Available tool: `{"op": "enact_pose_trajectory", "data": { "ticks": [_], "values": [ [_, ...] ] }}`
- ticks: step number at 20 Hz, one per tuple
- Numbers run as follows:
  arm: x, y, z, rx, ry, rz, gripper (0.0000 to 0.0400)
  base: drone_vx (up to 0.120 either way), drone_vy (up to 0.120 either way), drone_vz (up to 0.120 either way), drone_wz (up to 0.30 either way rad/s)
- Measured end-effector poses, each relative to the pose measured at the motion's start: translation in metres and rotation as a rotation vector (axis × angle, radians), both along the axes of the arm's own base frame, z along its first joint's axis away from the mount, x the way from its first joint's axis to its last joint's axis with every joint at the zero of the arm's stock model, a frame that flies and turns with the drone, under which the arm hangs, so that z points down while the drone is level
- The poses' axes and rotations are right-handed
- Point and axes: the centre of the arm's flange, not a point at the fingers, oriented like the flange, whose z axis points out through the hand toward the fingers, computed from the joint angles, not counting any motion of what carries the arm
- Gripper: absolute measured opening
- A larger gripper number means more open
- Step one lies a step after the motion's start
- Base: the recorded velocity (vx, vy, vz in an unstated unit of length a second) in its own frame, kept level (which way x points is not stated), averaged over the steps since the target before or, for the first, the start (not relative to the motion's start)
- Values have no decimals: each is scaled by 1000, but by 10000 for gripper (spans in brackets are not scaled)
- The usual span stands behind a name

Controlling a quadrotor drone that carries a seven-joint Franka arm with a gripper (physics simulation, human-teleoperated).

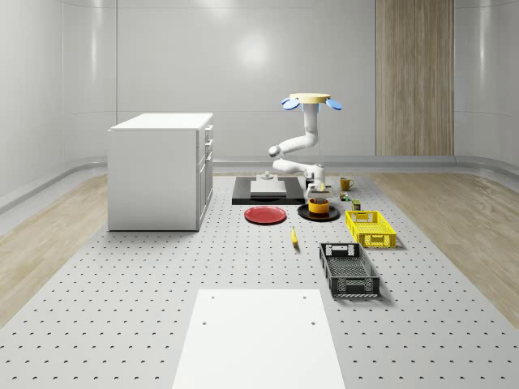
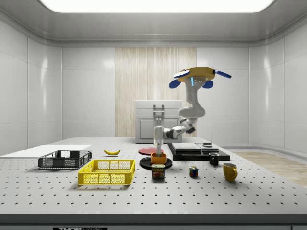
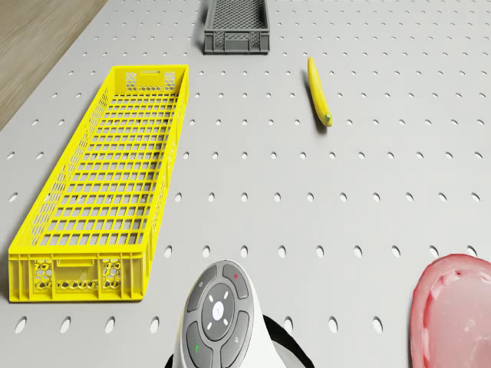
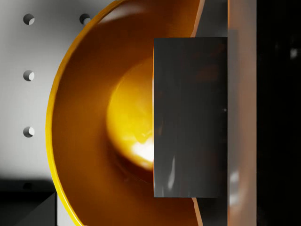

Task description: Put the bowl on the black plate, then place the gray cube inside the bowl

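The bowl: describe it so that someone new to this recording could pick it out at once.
Start at the yellow crate on the perforated table. Beside it, toward the whole-scene view's left, lies the black plate, and the bowl stands on it, under the gripper. It is orange and round, unlike the flat red plate next to it.

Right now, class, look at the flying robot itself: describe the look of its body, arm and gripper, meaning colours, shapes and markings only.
The drone has a flat yellow disc body with blue rotor pods at its edges and a lit blue patch underneath. The arm is glossy white, made of rounded tubular segments with grey joint seams. Its wrist end carries a round grey button pad with small red and green marks. The gripper is pale grey.
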Motion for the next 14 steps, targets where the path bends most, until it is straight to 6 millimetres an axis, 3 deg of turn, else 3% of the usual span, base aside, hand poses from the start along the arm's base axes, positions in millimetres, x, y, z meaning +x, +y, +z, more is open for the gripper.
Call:
{"op": "enact_pose_trajectory", "data": {
  "ticks": [3, 8, 14],
  "values": [
    [0, 1, 6, 0, 0, 0, 250, 0, 0, 0, 0],
    [0, 2, 5, 0, 0, 0, 353, 0, 0, 0, 0],
    [0, 2, -14, 0, 0, 0, 389, 0, 0, 0, 0]
  ]
}}
